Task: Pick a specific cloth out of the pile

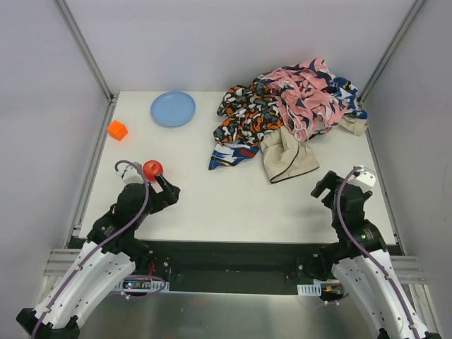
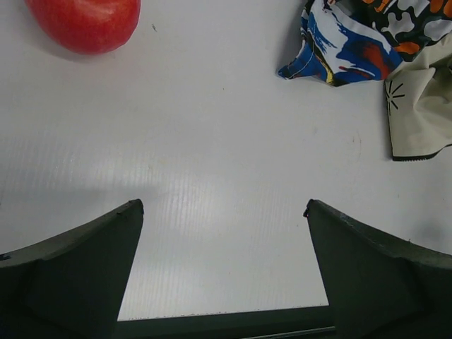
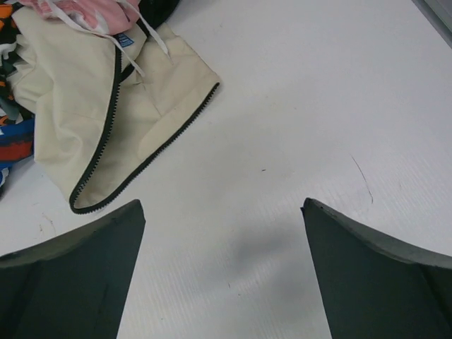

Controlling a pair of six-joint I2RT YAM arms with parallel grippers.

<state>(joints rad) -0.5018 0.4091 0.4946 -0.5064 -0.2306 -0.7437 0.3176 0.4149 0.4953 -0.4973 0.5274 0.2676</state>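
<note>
The pile lies at the table's far right: a pink patterned cloth on top, an orange-black-white cloth, a blue-white-red cloth and a beige cloth with dark trim. No plain black cloth shows clearly; only a small dark patch peeks from under the pink cloth in the right wrist view. My left gripper is open and empty over bare table, well left of the pile. My right gripper is open and empty, just near of the beige cloth.
A red apple sits right beside the left gripper, also in the left wrist view. A blue plate and an orange block are at the far left. Walls enclose the table on three sides.
</note>
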